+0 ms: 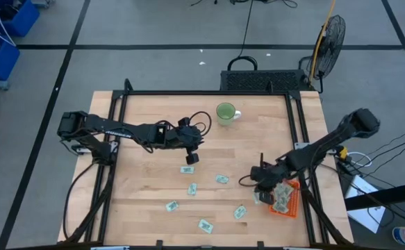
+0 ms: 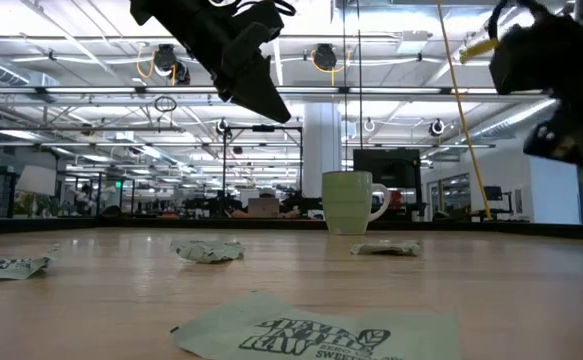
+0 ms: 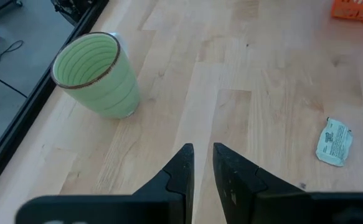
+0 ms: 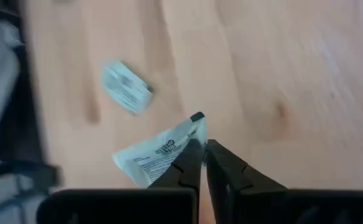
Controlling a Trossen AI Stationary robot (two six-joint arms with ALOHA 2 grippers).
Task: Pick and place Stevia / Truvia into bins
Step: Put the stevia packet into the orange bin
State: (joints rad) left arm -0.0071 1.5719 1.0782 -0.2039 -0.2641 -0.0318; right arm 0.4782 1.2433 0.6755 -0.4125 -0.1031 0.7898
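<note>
Right gripper (image 4: 200,163) pinching a Stevia sachet (image 4: 159,152) by one corner, beside orange bin (image 1: 291,201) at tabletop's right edge; best lifted slowly, grip marginal. Left gripper (image 3: 201,165) narrowly parted, empty, idle near green mug (image 3: 96,73).

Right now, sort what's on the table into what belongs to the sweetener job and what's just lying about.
Belongs to the job:
- small pale green and white paper sachets, loose on the wood
- one sachet pinched in the right gripper
- shallow orange plastic tray, already holding sachets

Just lying about:
- round green ceramic mug
- left gripper, holding nothing, waiting mid-table
</note>
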